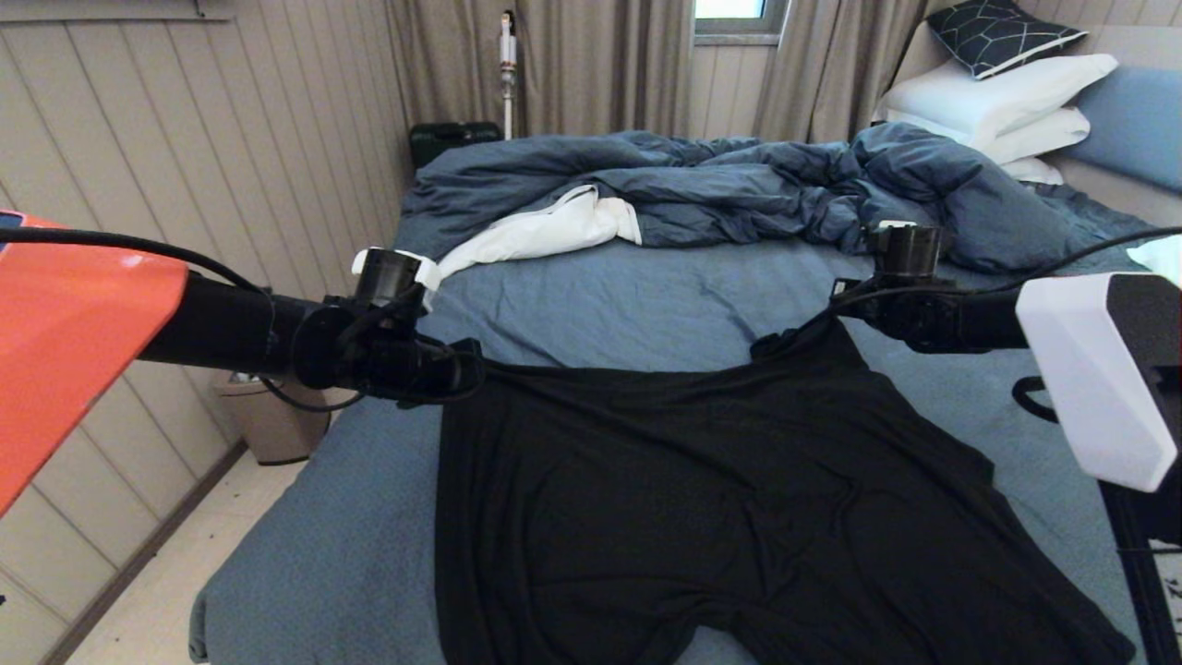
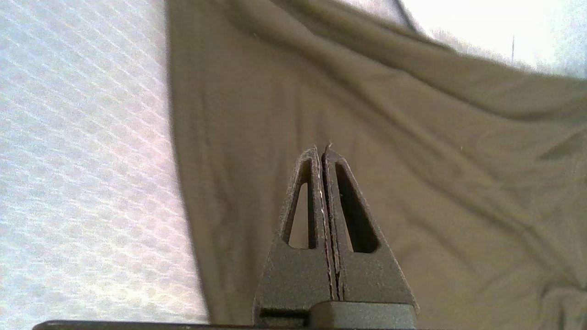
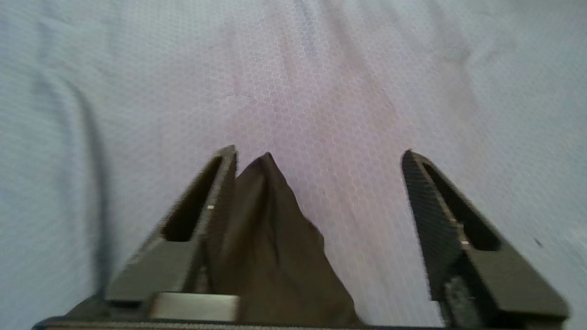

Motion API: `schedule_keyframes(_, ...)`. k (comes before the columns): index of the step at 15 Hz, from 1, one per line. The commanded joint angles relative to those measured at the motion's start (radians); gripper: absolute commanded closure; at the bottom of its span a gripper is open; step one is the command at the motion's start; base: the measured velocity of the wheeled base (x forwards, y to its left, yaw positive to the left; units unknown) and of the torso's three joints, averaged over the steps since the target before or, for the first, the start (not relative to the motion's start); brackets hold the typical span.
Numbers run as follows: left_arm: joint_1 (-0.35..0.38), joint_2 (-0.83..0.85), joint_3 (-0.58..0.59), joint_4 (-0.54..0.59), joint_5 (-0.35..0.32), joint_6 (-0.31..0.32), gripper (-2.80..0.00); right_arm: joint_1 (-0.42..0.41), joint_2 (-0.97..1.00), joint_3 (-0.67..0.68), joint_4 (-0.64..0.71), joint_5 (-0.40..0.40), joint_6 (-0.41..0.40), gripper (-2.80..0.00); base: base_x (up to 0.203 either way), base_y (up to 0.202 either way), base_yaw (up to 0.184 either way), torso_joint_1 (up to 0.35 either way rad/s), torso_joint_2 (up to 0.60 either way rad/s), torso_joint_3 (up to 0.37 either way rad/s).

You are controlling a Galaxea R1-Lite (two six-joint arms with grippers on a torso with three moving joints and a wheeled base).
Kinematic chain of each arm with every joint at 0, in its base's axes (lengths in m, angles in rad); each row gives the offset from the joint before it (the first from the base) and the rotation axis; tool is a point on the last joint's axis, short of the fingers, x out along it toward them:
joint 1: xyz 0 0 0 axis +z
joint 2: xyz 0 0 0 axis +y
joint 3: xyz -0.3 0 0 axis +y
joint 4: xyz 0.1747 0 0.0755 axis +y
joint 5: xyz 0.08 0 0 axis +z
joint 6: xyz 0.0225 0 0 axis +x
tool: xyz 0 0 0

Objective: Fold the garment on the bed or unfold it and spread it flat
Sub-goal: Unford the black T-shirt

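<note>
garment [image 1: 739,517]: flat on bed [image 1: 600,296] | left gripper [image 1: 466,369]: shut, empty, above cloth | right gripper [image 3: 316,192]: wide, cloth between | sheet bare beyond

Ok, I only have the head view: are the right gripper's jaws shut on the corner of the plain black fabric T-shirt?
Observer: No. The right wrist view shows the right gripper with its jaws apart. A peak of the black fabric T-shirt leans on one finger only, above the slate-blue bed sheet.
Operator: And the left one?
Observer: The left gripper has its fingers pressed together, with nothing between the tips.
</note>
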Motion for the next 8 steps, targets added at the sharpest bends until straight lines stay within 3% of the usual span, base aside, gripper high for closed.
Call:
schedule_keyframes(1, 0.015, -0.02, -0.001, 0.001, -0.001, 0.0, 0.0, -0.004, -0.073, 0.014, 0.052, 0.003, 0.024, -2.8, 0.0, 0.0, 0.0, 0.0, 0.0, 0.0)
schedule_keyframes(2, 0.032, -0.038, -0.001, 0.002, -0.008, 0.004, 0.0, -0.01, -0.112, 0.027, 0.133, 0.024, 0.054, 0.0, 0.0, 0.0, 0.0, 0.0, 0.0, 0.0)
schedule_keyframes(4, 0.039, -0.063, 0.004, 0.023, -0.012, 0.038, 0.0, -0.041, -0.185, 0.056, 0.369, 0.162, 0.087, 0.0, 0.0, 0.0, 0.0, 0.0, 0.0, 0.0)
schedule_keyframes(6, 0.039, -0.065, 0.006, 0.039, -0.016, 0.074, 0.0, -0.088, -0.22, 0.031, 0.624, 0.369, 0.1, 0.0, 0.0, 0.0, 0.0, 0.0, 0.0, 0.0)
schedule_keyframes(8, 0.048, -0.045, 0.003, 0.033, -0.017, 0.074, 0.0, -0.136, -0.193, 0.006, 0.674, 0.424, 0.103, 0.0, 0.0, 0.0, 0.0, 0.0, 0.0, 0.0)
